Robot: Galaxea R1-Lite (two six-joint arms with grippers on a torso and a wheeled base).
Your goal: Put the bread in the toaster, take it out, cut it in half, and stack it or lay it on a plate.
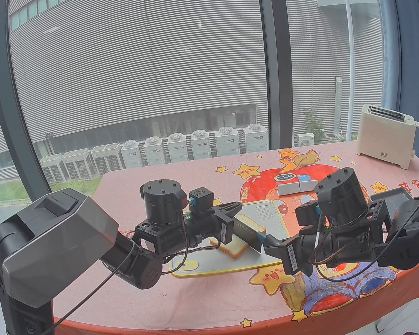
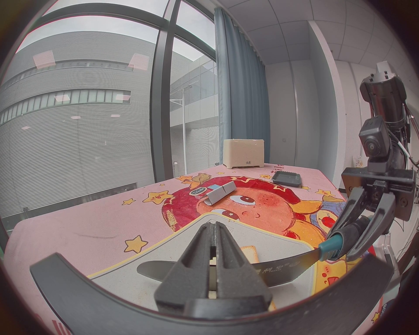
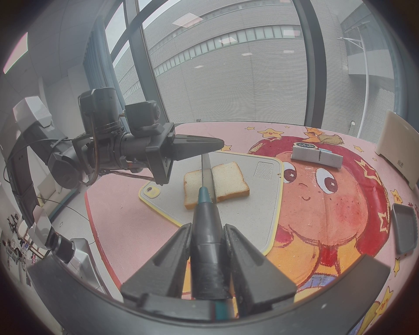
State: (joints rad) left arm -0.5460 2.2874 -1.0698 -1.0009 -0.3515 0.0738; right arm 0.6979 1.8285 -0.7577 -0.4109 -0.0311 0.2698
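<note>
Nearest, by the table's (image 1: 123, 195) front edge and right of its middle, the right gripper (image 3: 207, 229) is clamped on the dark handle of the knife (image 1: 249, 235). The blade stands edge-down across the middle of the bread (image 3: 227, 181). Whether the slice is cut through cannot be told. The bread lies flat on the cutting board (image 1: 271, 215), near the board's middle. The left gripper (image 1: 238, 205) hangs over the board from the left edge with its fingers pressed together on nothing, their tips above the blade. Whether they touch blade or bread cannot be told. Past the board's far edge lies a small grey and blue block (image 1: 297, 185). A dark rectangular plate (image 3: 403, 227) sits toward the table's right edge. The toaster (image 1: 387, 135) stands at the far right edge.
</note>
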